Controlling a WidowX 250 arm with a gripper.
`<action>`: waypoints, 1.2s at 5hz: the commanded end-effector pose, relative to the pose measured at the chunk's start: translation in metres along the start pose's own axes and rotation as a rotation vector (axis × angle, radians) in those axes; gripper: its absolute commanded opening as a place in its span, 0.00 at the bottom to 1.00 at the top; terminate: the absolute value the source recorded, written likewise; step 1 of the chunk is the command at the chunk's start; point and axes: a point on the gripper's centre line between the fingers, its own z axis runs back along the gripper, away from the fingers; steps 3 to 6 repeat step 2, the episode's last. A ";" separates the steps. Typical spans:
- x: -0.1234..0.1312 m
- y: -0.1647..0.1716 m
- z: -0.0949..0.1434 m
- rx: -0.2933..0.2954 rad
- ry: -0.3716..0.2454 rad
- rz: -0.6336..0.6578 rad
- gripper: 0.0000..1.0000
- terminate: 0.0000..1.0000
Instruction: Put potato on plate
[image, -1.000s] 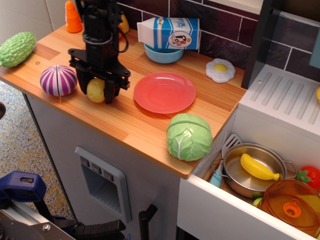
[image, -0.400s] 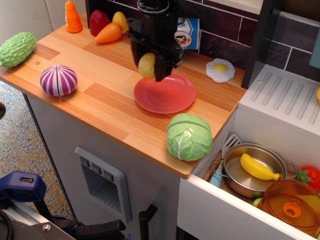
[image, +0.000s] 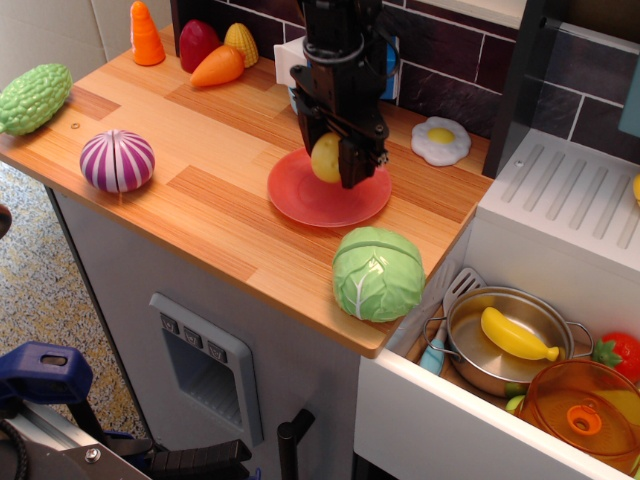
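Note:
My gripper (image: 337, 161) is shut on the pale-yellow potato (image: 325, 158) and holds it over the middle of the red-pink plate (image: 305, 200). The plate lies flat on the wooden counter (image: 210, 180). The black arm comes down from above and hides the plate's far part. I cannot tell whether the potato touches the plate.
A purple-and-white onion (image: 117, 160) sits at the left. A green cabbage (image: 377, 272) sits just in front of the plate. A milk carton and blue bowl stand behind the arm, a fried egg (image: 441, 140) at the back right. A pot with a banana (image: 517, 334) lies lower right.
My gripper carried the potato from beside the onion, up and to the right, and now holds it lower over the plate's middle.

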 end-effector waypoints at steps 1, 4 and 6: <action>0.004 0.003 0.003 0.008 -0.055 -0.005 1.00 0.00; 0.004 0.003 0.003 0.008 -0.055 -0.005 1.00 1.00; 0.004 0.003 0.003 0.008 -0.055 -0.005 1.00 1.00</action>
